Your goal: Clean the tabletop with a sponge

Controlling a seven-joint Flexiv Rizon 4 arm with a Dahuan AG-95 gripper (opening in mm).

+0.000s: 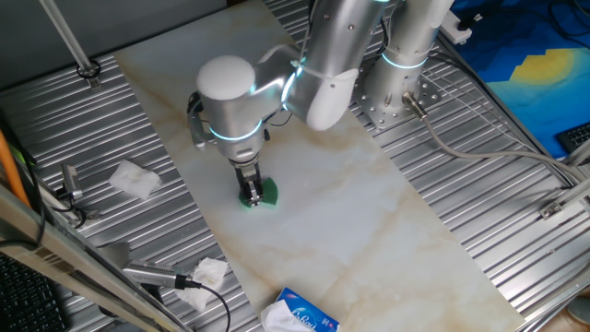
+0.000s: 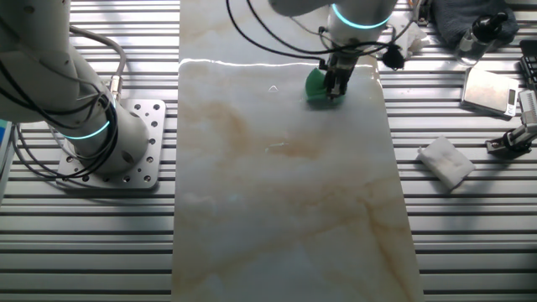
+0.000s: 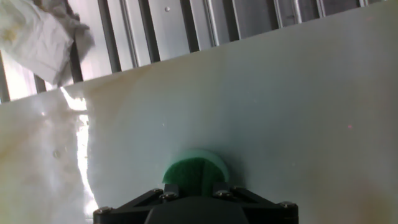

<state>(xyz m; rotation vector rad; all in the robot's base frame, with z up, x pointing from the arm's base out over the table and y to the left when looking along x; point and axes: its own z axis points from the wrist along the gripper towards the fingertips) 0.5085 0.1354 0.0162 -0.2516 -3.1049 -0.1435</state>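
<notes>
On the tabletop [image 1: 350,212], the gripper [image 1: 250,195] clamps the sponge [image 1: 265,192], crumpled tissues [image 1: 135,179] lying well apart.

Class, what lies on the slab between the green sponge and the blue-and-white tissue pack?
Nothing: in one fixed view, only bare tabletop separates the sponge and tissue pack.
</notes>
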